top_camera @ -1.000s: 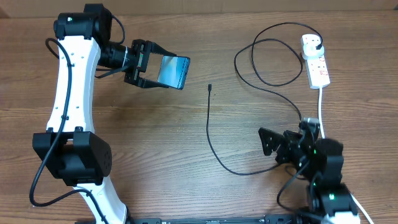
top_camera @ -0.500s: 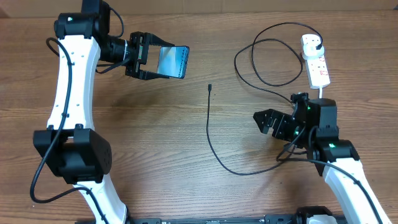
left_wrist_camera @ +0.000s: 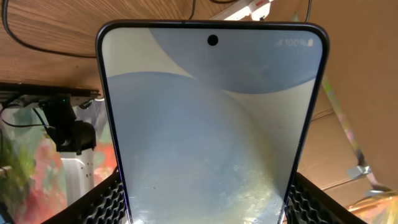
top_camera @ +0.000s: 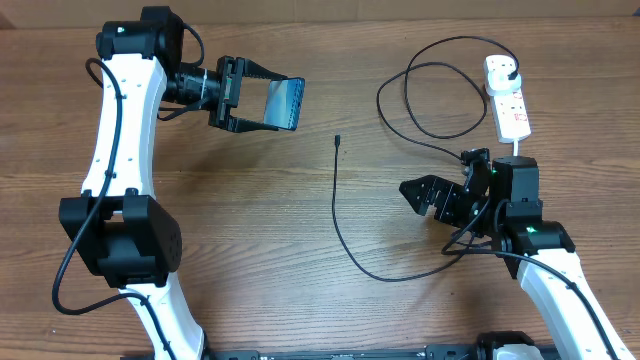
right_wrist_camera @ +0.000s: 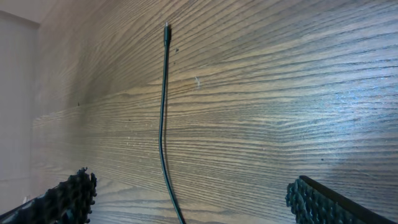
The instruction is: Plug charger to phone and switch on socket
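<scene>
Gripping phone (top_camera: pixel 283 103) (tilted), left gripper (top_camera: pixel 266 97) — right gripper (top_camera: pixel 420 197) agape over wood-grain table (top_camera: pixel 250 250).

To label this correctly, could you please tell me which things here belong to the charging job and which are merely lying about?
For the job: smartphone, in the left gripper; black charger cable; white power strip; open right gripper.
Just there: wooden table; the arms' own wiring.
</scene>
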You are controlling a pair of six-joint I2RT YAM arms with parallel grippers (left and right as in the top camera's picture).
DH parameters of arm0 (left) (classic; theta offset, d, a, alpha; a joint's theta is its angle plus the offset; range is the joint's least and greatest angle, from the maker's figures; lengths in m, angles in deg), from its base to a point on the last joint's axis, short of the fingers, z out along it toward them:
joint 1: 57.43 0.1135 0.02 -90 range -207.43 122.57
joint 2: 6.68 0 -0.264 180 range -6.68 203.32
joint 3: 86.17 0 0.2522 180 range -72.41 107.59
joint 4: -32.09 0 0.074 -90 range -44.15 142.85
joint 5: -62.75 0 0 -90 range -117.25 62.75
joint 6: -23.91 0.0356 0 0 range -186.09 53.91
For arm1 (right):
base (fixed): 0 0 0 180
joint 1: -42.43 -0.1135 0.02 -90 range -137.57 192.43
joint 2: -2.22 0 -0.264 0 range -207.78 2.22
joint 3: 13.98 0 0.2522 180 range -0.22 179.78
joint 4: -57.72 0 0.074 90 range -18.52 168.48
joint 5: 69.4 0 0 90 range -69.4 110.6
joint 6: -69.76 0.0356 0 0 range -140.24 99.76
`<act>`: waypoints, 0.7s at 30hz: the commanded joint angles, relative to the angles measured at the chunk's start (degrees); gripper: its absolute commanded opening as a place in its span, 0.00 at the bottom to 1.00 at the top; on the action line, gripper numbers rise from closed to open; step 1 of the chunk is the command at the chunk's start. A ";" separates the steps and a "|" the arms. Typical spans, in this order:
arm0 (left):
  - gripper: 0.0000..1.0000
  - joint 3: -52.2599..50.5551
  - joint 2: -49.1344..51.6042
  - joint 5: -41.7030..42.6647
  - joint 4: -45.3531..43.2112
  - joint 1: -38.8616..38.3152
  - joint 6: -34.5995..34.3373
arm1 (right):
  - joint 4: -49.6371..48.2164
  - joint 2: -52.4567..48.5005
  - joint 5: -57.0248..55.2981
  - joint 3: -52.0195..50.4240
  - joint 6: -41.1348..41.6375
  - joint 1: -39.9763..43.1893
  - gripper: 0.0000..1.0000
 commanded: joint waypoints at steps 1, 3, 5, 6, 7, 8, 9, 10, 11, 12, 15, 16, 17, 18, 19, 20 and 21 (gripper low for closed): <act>0.04 1.20 -0.20 2.05 0.15 0.24 3.34 | -0.26 0.09 0.87 1.44 0.26 -0.33 1.00; 0.04 1.20 -0.20 -0.87 0.15 0.24 4.02 | -0.28 0.09 0.85 1.44 0.24 -0.33 1.00; 0.04 1.20 -0.20 -7.13 0.17 0.24 3.93 | -0.68 0.09 0.87 1.44 0.26 -0.33 1.00; 0.05 1.20 -0.20 -10.73 0.22 0.24 3.69 | -0.90 0.09 0.87 1.44 0.26 -0.33 1.00; 0.04 1.20 -0.20 -14.78 0.42 0.24 3.30 | -1.09 0.09 0.90 1.44 0.28 -0.33 1.00; 0.04 1.20 -0.20 -18.86 0.59 0.24 2.82 | -1.31 0.09 0.90 1.44 0.28 -0.33 1.00; 0.04 1.20 -0.20 -22.36 0.68 0.22 2.32 | -1.44 0.09 0.90 1.44 0.33 -0.33 1.00; 0.04 1.20 -0.20 -26.56 0.81 0.22 1.53 | -1.57 0.09 0.87 1.44 0.72 -0.33 1.00; 0.04 1.20 -0.20 -29.64 1.05 0.17 0.98 | -1.77 0.09 0.85 1.44 1.44 -0.33 1.00; 0.04 1.20 -0.20 -32.79 1.44 0.13 0.15 | -1.97 0.09 0.90 1.44 2.05 -0.33 1.00; 0.05 1.20 -0.20 -40.33 2.21 -0.20 -2.29 | -2.91 0.02 0.87 1.44 4.70 -0.35 1.00; 0.04 1.20 -0.20 -42.18 2.14 -0.44 -2.64 | -3.41 -0.04 0.92 1.44 5.73 -0.35 1.00; 0.04 1.20 -0.20 -44.59 2.16 -0.68 -3.37 | -3.91 -0.15 0.96 1.44 6.56 -0.35 1.00; 0.04 1.20 -0.20 -46.86 2.19 -1.03 -3.93 | -4.55 -0.44 1.16 1.44 7.56 -0.35 0.99; 0.04 1.20 -0.20 -48.94 2.19 -1.42 -4.31 | -5.31 -0.74 1.88 1.44 8.15 -0.35 0.99; 0.04 1.20 -0.20 -50.27 2.21 -1.81 -4.50 | -6.10 -1.14 2.75 1.44 8.46 -0.35 0.99; 0.04 1.20 -0.20 -51.19 2.19 -2.29 -4.55 | -7.26 -1.68 4.09 1.44 9.25 -0.35 0.99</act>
